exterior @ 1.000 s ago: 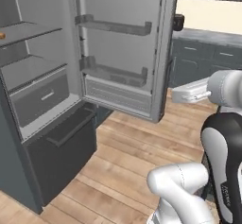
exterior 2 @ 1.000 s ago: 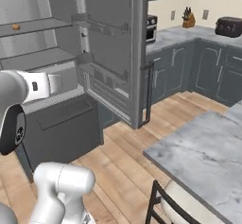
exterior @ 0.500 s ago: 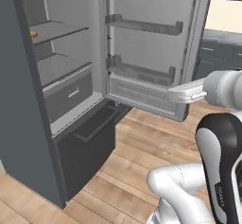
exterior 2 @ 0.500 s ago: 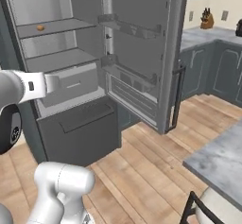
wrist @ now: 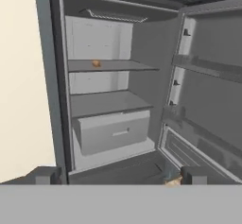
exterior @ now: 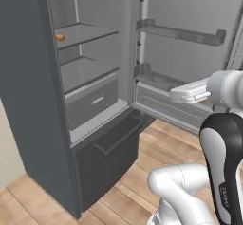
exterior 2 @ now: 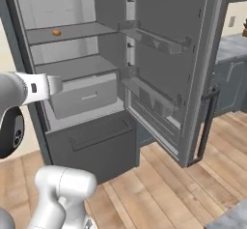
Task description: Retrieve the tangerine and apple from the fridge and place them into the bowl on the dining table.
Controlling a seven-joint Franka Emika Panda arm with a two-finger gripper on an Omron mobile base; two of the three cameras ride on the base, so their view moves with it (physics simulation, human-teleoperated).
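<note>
fruit on shelf: one small orange-brown fruit [wrist: 96,63] sits on the upper shelf [wrist: 113,66] of the fridge [exterior: 28,77], toward that shelf's left end; by its colour it reads as the tangerine, though it is too small to be sure.
apple: not made out on any shelf from here.
direction from hand: the fruit lies ahead of the hand [wrist: 118,175] and well above it, left of the hand's centre line; it is well apart from the fingertips [wrist: 45,175].
shape of fruit: round, so no long axis to line up with; any approach across the open shelf front should serve, I judge.
hand state: spread fully wide, nothing between the fingers, nothing held.
what lies between: open air, the fridge cavity, a lower shelf [wrist: 106,102] and a closed drawer [wrist: 112,132] below the fruit's shelf.
door: the fridge door [exterior 2: 164,54] stands swung open to the right of the hand, its racks bare.
coming move: likely a rise and reach forward and left to the upper shelf.
counts: fruit seen, one; interior shelves, two; drawers, one; door racks, two.
</note>
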